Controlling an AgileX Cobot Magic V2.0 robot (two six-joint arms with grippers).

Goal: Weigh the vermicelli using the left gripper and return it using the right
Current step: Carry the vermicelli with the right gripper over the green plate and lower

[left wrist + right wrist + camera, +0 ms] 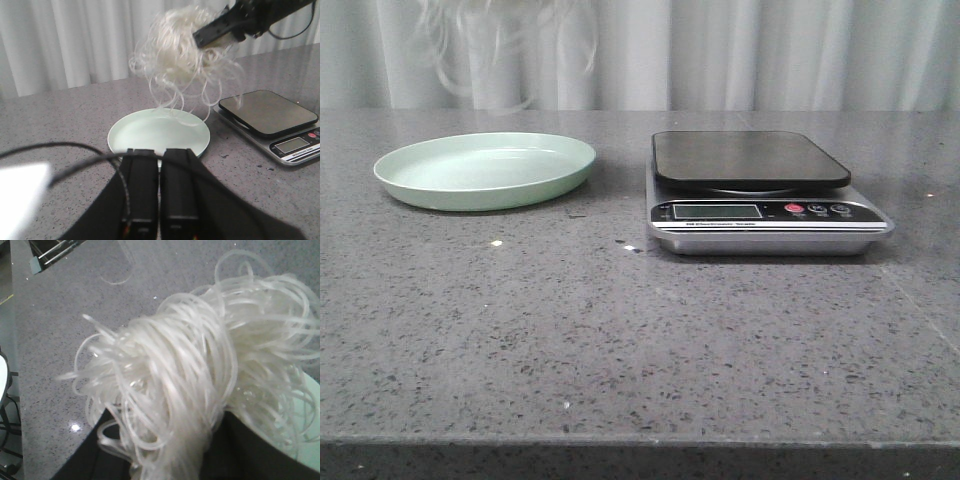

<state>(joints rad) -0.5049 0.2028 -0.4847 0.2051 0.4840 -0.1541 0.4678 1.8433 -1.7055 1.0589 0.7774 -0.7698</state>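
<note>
Two arms, only partly seen. Largest first: grey speckled table (620, 340), with white curtain (770, 50) behind. Kitchen scale (765, 195) sits right of centre, black platform (748, 158) bare, display blank as far as the front view shows. Pale green plate (485, 170) sits left of the scale, well apart from it, nothing on it.

Vermicelli (182, 55) hangs in the air, held by the right gripper (217, 32); the left wrist view shows the dark fingers clamped on the upper side of the ball, loose loops dangling. Key relation: the ball hangs above the plate, roughly over its far rim toward the scale side, clear of the plate surface. No real long axis, just a fluffy clump with strands trailing downward. In the front view only faint strands show at the top left (505, 40), above the plate. Right wrist view is filled with the noodle mass (200, 375), fingers hidden under it, a sliver of green plate at the corner.

Left gripper (160, 200) sits low and back from the plate's near rim, fingers pressed together, holding nothing.

Judgement: weighing looks done, return step under way; next the right arm likely lowers the clump onto the plate centre and releases. Risk: stray loops snag on the fingers or spill over the rim.
</note>
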